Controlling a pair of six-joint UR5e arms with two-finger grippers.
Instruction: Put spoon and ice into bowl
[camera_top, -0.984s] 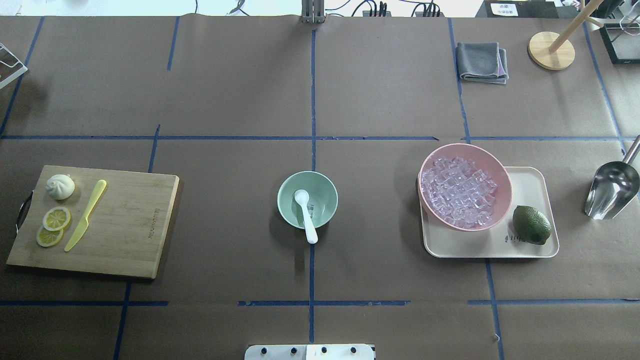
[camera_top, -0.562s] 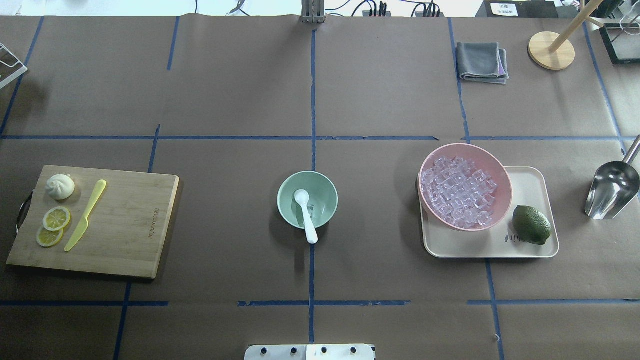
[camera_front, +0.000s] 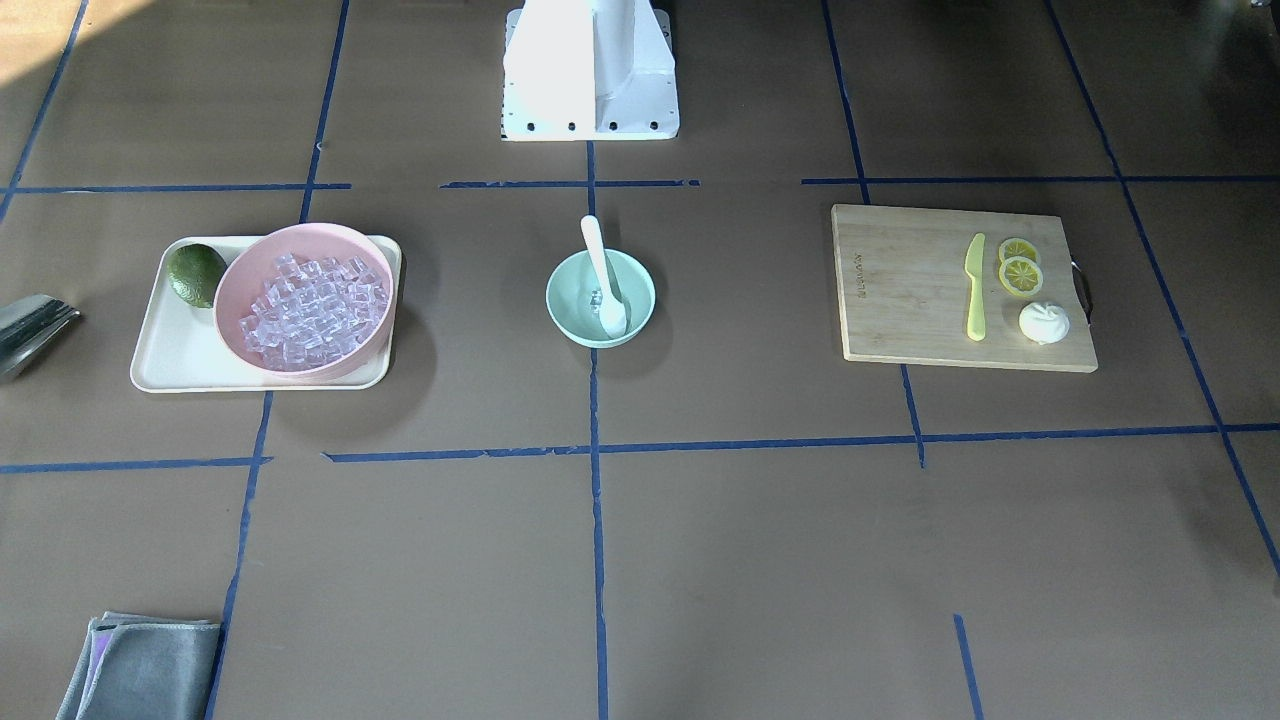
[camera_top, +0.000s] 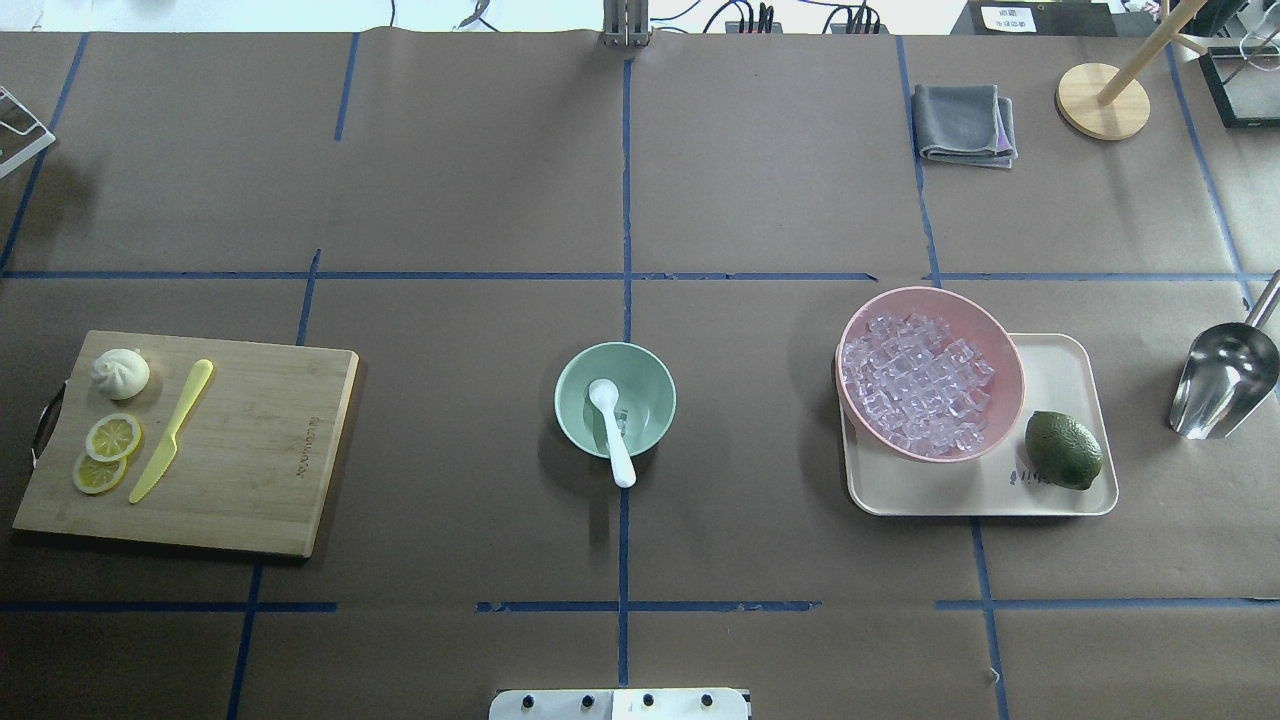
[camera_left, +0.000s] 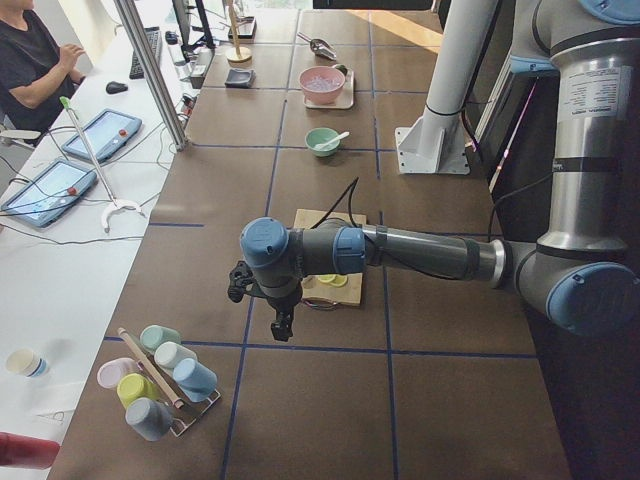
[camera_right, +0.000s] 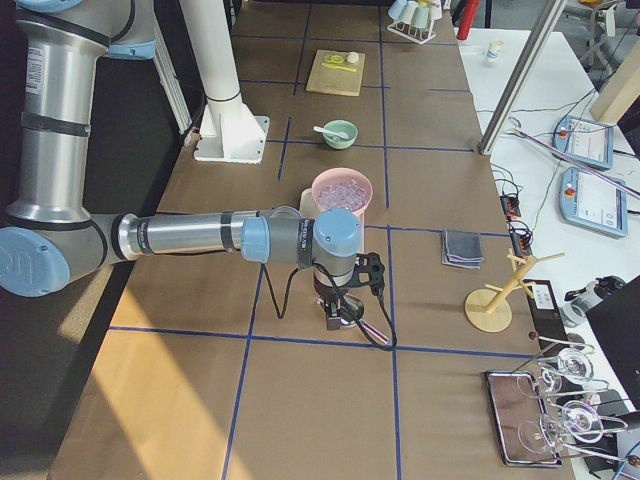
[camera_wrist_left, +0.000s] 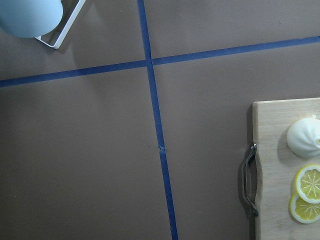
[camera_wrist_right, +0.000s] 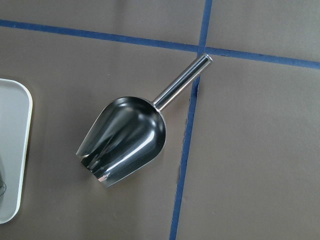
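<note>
Nothing has moved over the last second: the overhead view matches the earlier ones item for item. The white spoon (camera_top: 610, 425) lies with its scoop inside the mint-green bowl (camera_top: 572, 400) at the middle of the tabletop. Its handle is propped over the rim toward the robot's edge. At least one clear ice cube (camera_top: 622, 418) sits beside the scoop (too small and glassy to count).

The heap of ice (camera_top: 920, 385) is in the pink bowl (camera_top: 1012, 400) on the cream tray (camera_top: 1060, 360) toward the right edge. The steel scoop (camera_wrist_right: 125, 137) lies empty nearer that edge.

The left pincer (camera_left: 282, 330) hangs over the left end by the cutting board (camera_top: 250, 440), and the right pincer (camera_right: 335, 320) hangs above the steel scoop. Both show only from the side, but both are fully open and neither holds anything.

With both arms idle, I judge the task done or very nearly so.
</note>
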